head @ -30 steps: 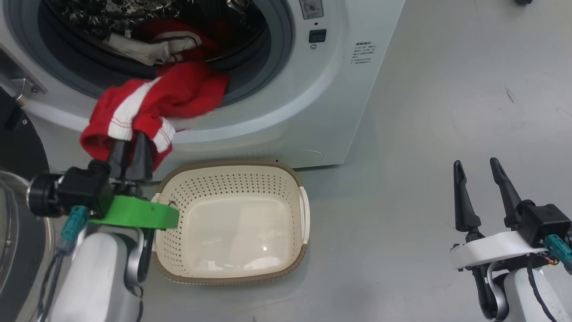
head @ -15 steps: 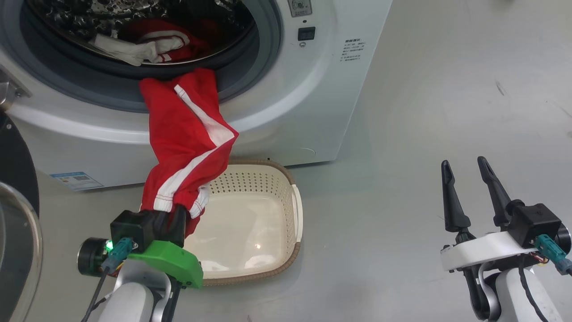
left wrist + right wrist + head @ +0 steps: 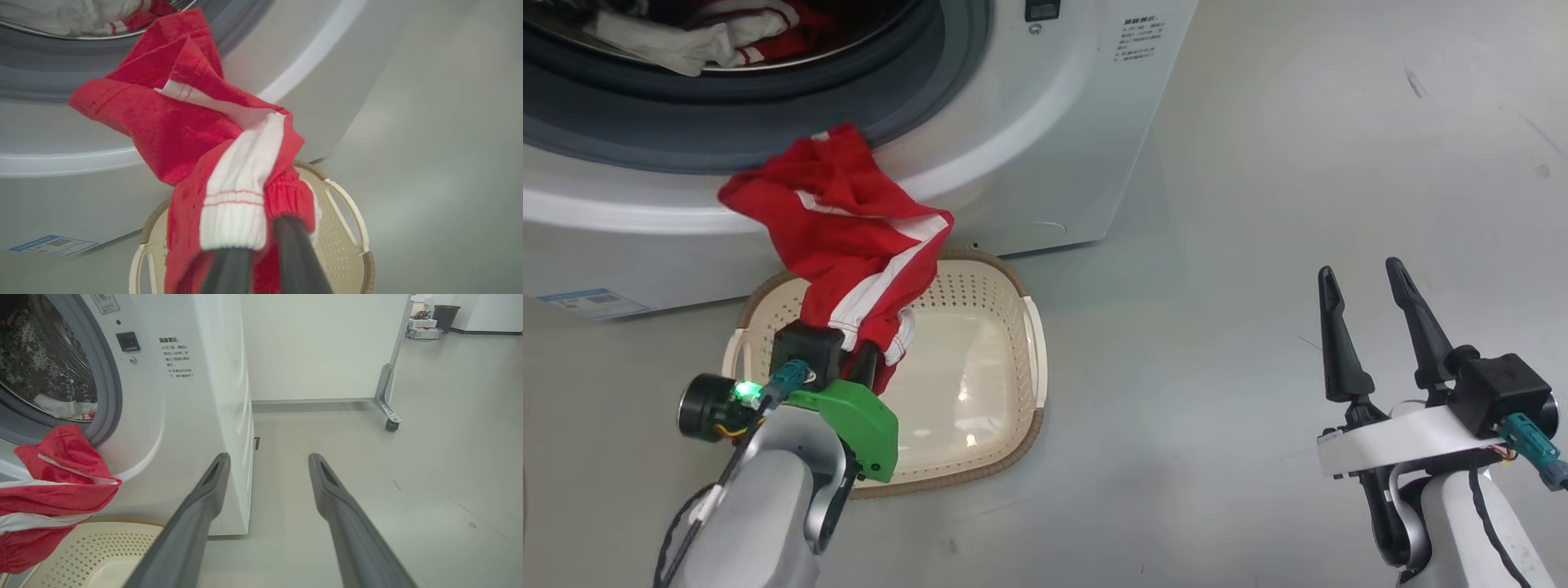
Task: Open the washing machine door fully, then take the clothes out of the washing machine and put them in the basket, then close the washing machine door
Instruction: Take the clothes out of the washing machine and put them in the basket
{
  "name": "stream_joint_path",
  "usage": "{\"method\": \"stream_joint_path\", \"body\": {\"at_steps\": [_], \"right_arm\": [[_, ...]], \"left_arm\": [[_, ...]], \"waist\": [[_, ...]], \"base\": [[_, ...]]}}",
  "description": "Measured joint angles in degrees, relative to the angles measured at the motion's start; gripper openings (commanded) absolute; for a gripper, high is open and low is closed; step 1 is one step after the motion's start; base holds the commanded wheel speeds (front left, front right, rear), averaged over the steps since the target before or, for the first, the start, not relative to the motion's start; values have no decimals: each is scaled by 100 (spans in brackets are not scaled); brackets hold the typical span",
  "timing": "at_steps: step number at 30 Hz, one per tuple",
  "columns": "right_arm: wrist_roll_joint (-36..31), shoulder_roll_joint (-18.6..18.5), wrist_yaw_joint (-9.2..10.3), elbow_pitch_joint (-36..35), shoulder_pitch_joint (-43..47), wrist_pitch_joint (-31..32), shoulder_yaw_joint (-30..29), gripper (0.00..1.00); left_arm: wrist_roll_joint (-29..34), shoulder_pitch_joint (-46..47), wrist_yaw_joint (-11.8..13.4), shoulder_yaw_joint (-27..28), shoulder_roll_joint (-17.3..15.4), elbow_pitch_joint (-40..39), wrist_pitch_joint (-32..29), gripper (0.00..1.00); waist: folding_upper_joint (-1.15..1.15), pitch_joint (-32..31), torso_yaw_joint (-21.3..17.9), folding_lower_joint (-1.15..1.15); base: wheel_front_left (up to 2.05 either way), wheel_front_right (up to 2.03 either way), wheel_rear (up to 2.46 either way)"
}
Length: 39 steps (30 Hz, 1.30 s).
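garment [image 3: 849,237] hides left tool [image 3: 866,353] tips; drum [image 3: 41,363] cut off.

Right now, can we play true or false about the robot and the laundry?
1. The left hand holds a red garment. True.
2. The basket is full. False: the part of its bottom that shows is bare, and the garment hangs over it.
3. The right hand is open and empty. True.
4. The machine has nothing inside. False: more clothes lie in the washer.
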State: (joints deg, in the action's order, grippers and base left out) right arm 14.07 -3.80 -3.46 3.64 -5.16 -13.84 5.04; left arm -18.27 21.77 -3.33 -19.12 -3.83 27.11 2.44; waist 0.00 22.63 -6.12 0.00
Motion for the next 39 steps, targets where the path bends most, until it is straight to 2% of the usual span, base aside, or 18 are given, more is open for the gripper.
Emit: {"method": "stream_joint_path", "body": {"at_steps": [5, 15, 16, 17, 18, 27, 35, 39], "right_arm": [[49, 23, -1, -27, -160, -1, 46, 100], [120, 36, -2, -24, -324, -8, 102, 100], [146, 37, -3, -24, -328, -9, 102, 100], [157, 38, -2, -23, -341, -9, 102, 100], [157, 41, -2, -23, -361, -9, 102, 100], [163, 60, -2, 66, -460, -16, 71, 100], [163, 59, 0, 252, -497, -29, -48, 100], [163, 57, 0, 310, -496, -35, -68, 100]], "left_arm": [[379, 404, -49, -196, -133, 582, -2, 0], [127, 792, -46, 113, -41, 1567, 73, 0], [89, 842, -46, 144, -25, 1629, 73, 15], [25, 894, -43, 187, -7, 1701, 74, 49], [-33, 939, -41, 216, 9, 1773, 74, 100], [-55, 1267, 26, 210, 77, 2251, 392, 100], [-41, 1279, 111, 252, 118, 2470, 990, 100], [-120, 1241, 111, 302, 138, 2464, 1100, 100]], "waist": [[0, 264, -157, 0], [0, 648, -422, 1], [0, 684, -438, 1], [0, 720, -453, 1], [0, 755, -467, 1], [0, 910, -477, 1], [0, 685, -305, 1], [0, 548, -238, 1]], "base": [[0, 0, 0], [0, 0, 0], [0, 0, 0], [0, 0, 0], [0, 0, 0], [0, 0, 0], [0, 0, 0], [0, 0, 0]]}}
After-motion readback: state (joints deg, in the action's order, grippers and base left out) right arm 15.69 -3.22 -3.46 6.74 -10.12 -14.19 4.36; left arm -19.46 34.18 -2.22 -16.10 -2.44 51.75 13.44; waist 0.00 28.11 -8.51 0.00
